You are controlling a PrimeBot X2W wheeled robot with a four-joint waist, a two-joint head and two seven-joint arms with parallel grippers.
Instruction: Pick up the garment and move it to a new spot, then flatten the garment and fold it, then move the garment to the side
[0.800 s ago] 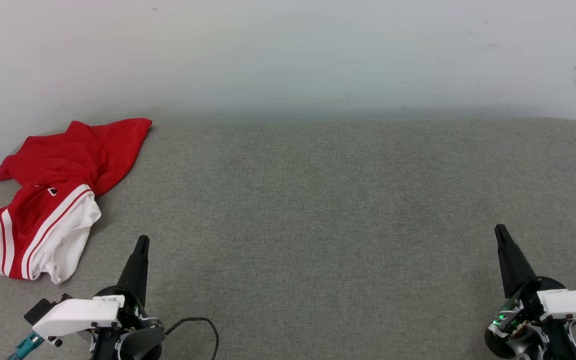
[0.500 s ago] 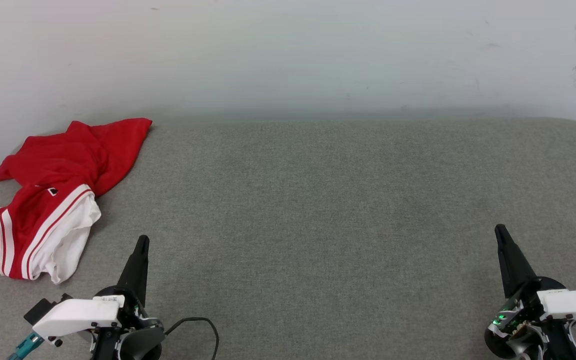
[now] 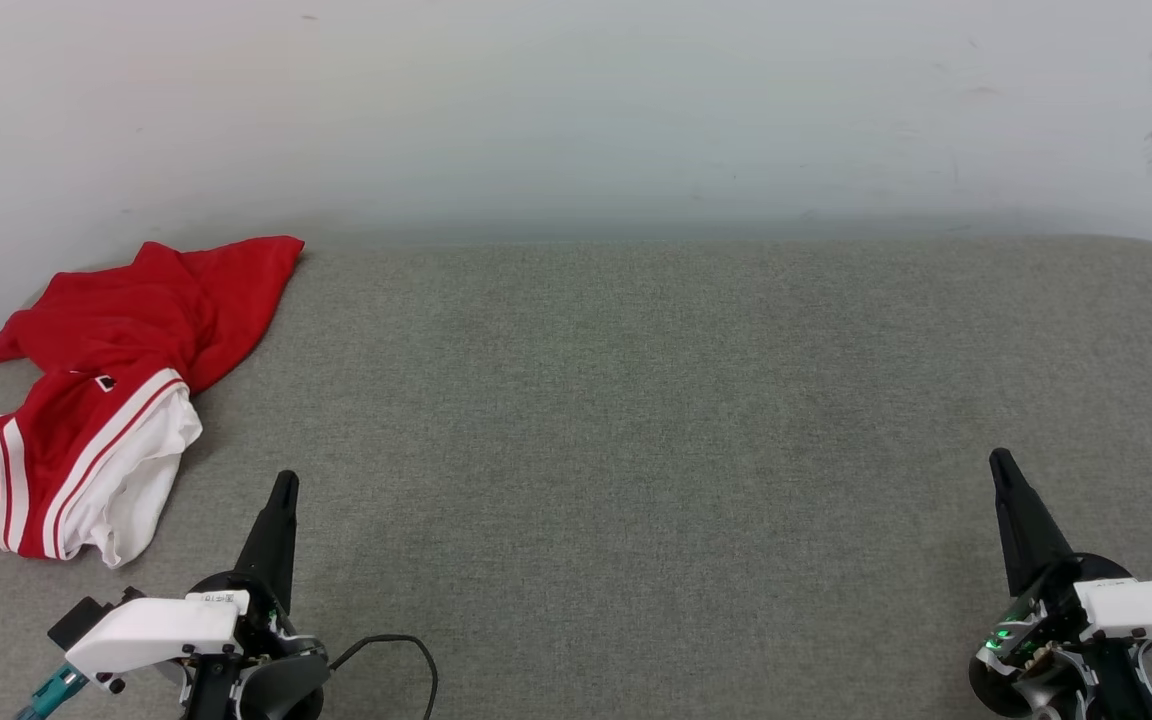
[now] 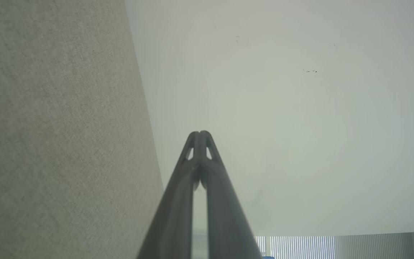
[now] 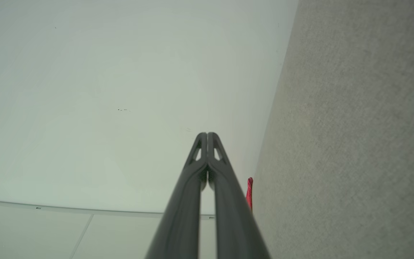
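The left claw (image 3: 283, 484) and right claw (image 3: 998, 460) are closed, empty. A crumpled red shirt (image 3: 106, 390) lies on the desk (image 3: 636, 420), ahead-left of the left claw.

Grey fabric-covered surface (image 3: 636, 420), rounded far-right corner, far edge against a pale wall (image 3: 576, 120); crumpled red-and-white garment (image 3: 106, 400) lying at its far-left corner, striped trim showing
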